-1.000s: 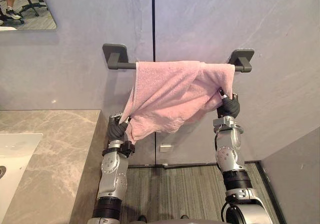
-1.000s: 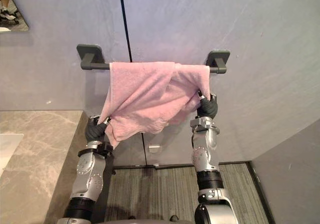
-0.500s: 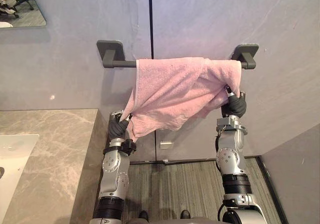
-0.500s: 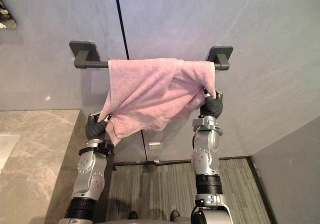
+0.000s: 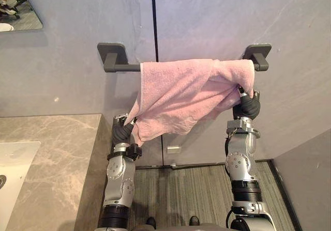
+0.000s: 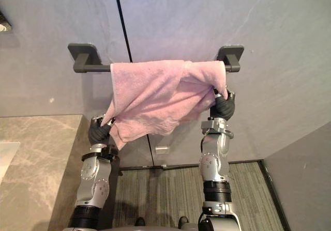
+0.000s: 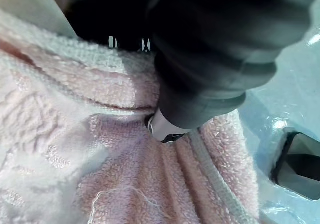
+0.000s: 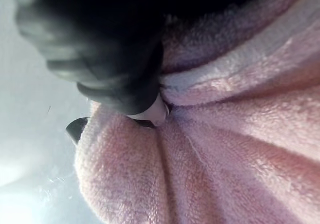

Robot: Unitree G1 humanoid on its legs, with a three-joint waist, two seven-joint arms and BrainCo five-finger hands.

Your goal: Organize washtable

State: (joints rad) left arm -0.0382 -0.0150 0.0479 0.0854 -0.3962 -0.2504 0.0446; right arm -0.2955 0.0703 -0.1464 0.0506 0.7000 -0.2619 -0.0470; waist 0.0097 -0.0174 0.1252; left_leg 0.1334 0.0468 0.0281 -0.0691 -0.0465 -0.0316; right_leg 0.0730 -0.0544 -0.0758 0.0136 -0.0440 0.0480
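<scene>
While the towel [image 5: 181, 94] hangs over the towel bar [image 5: 124, 67] on the grey wall [image 5: 207, 14], it is gripped at two places.

Towel: pink and bunched, draped over the right part of the bar. Its lower left corner is drawn down and leftward, and its right edge is gathered just below the bar's right end. The left stretch of the bar is left bare.

Left hand [image 5: 123, 132]: clamped on the lower left corner. In its wrist view the cloth is seen pinched under a fingertip.

Right hand [image 5: 248, 106]: clamped on the right edge, close under the bar. The cloth is likewise seen folded in around a fingertip.

Purpose, as judged: the two corners are held well apart so that the cloth can be spread and evened along the bar. The slack middle and the slanting lower hem suggest that this is not yet done.

Surroundings: a marble counter [image 5: 51, 153] is set at the left, with a white basin [image 5: 13, 169] at its far left. A mirror [image 5: 20, 9] is fixed high on the left. A small wall plate [image 5: 172, 149] is seen below the towel, above the striped floor [image 5: 181, 189].

Obstructions: the counter's edge lies just beside the left arm, so a further leftward pull is likely to be limited. The wall stands close behind both hands.
</scene>
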